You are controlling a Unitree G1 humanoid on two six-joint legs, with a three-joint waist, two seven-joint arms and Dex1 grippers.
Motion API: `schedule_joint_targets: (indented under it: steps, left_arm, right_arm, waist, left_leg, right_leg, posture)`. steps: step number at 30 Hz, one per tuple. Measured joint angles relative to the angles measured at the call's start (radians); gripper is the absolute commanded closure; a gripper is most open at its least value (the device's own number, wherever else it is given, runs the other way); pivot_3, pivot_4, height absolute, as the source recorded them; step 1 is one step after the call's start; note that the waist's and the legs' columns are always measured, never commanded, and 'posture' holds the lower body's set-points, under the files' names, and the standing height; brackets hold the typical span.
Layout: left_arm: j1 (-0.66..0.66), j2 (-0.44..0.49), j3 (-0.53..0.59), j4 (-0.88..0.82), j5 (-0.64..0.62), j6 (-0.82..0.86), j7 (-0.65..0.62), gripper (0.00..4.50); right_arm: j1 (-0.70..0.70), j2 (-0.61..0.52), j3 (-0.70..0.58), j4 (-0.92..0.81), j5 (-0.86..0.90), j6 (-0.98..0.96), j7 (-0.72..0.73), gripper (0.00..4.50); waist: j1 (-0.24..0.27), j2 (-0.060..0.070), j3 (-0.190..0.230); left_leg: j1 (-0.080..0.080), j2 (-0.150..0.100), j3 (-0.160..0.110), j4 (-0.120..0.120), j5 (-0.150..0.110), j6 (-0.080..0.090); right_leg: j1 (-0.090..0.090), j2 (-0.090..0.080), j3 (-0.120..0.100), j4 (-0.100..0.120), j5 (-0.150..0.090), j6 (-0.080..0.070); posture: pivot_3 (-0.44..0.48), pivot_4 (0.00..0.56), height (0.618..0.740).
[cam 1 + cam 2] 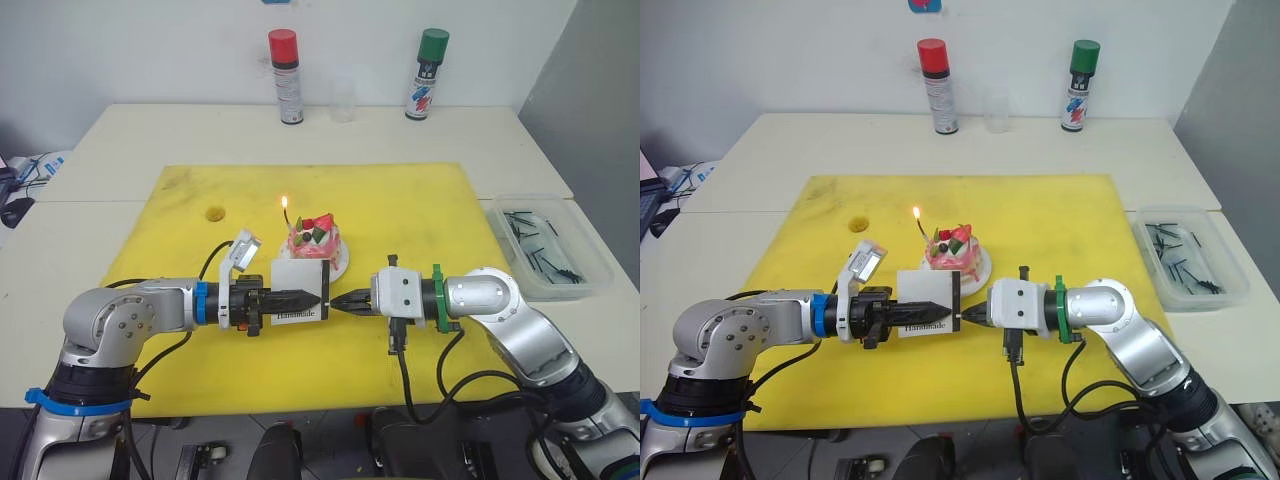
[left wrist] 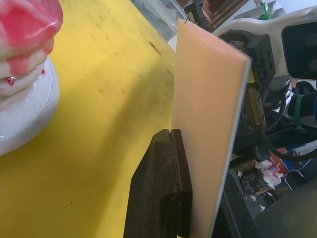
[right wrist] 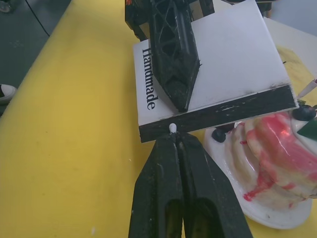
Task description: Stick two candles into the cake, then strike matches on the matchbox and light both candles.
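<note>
Matchbox [image 1: 928,300] sits pinched in the left end effector [image 1: 945,312]; the right end effector [image 3: 173,135] pinches 1 match [image 3: 172,128] against its black strip beside the cake [image 1: 956,252].

Both head views look down over the yellow mat [image 1: 400,200]; both wrist views sit close on the matchbox [image 3: 223,74].

I see bright, even room light from above, with soft shadows. The candle flame [image 1: 284,201] beyond my left gripper [image 1: 318,299] glows as a small, slightly blown-out spot. The head views are sharp. In my left wrist view the matchbox [image 2: 208,124] has an orange cast, and the cake [image 2: 27,29] beside it is blurred.
</note>
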Motion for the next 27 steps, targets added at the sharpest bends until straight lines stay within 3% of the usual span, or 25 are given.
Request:
schedule_joint_targets:
  steps: [13, 17, 21, 23, 27]
  left_arm:
    - [-0.018, -0.041, 0.030, 0.006, -0.016, 0.029, 0.066, 4.50]
    - [-0.223, -0.081, 0.088, 0.029, -0.092, 0.021, 0.104, 4.50]
    - [-0.358, 0.023, 0.215, 0.073, -0.110, -0.005, 0.122, 4.50]
    - [-0.335, 0.064, 0.242, 0.063, -0.118, 0.004, 0.123, 4.50]
    - [-0.161, 0.101, 0.265, -0.005, -0.159, 0.056, 0.126, 4.50]
  right_arm:
    - [-0.025, 0.015, 0.017, 0.030, -0.066, -0.035, 0.006, 4.48]
    - [-0.010, -0.006, 0.078, 0.074, -0.078, -0.137, 0.076, 4.48]
    - [-0.007, -0.065, 0.057, 0.089, -0.063, -0.167, 0.130, 4.48]
    - [-0.016, -0.079, 0.015, 0.086, -0.050, -0.152, 0.134, 4.48]
    - [-0.040, -0.072, -0.055, 0.045, -0.016, -0.093, 0.108, 4.48]
  waist:
    - [0.000, 0.000, 0.000]
    - [0.014, -0.004, 0.002]
    - [0.003, -0.003, 0.002]
    - [-0.002, -0.003, 0.002]
    - [-0.003, -0.003, 0.003]
  left_leg:
    - [0.000, 0.000, 0.000, 0.000, 0.000, 0.000]
    - [-0.001, 0.000, -0.002, 0.003, 0.000, 0.000]
    - [0.000, 0.000, 0.000, 0.004, 0.000, 0.000]
    - [0.000, 0.000, 0.000, 0.002, 0.000, 0.000]
    - [-0.001, 0.000, -0.001, 0.002, 0.000, 0.000]
  right_leg:
    - [0.000, 0.000, 0.000, 0.000, 0.000, 0.000]
    - [0.001, 0.000, -0.002, 0.000, 0.000, 0.000]
    - [0.001, 0.000, 0.001, 0.000, 0.000, 0.001]
    - [0.001, 0.000, 0.000, 0.000, 0.000, 0.000]
    - [0.000, 0.000, -0.001, 0.001, 0.000, 0.000]
  posture:
    - [0.000, 0.150, 0.740]
    - [0.000, 0.150, 0.740]
    - [0.000, 0.150, 0.740]
    - [0.000, 0.150, 0.740]
    - [0.000, 0.150, 0.740]
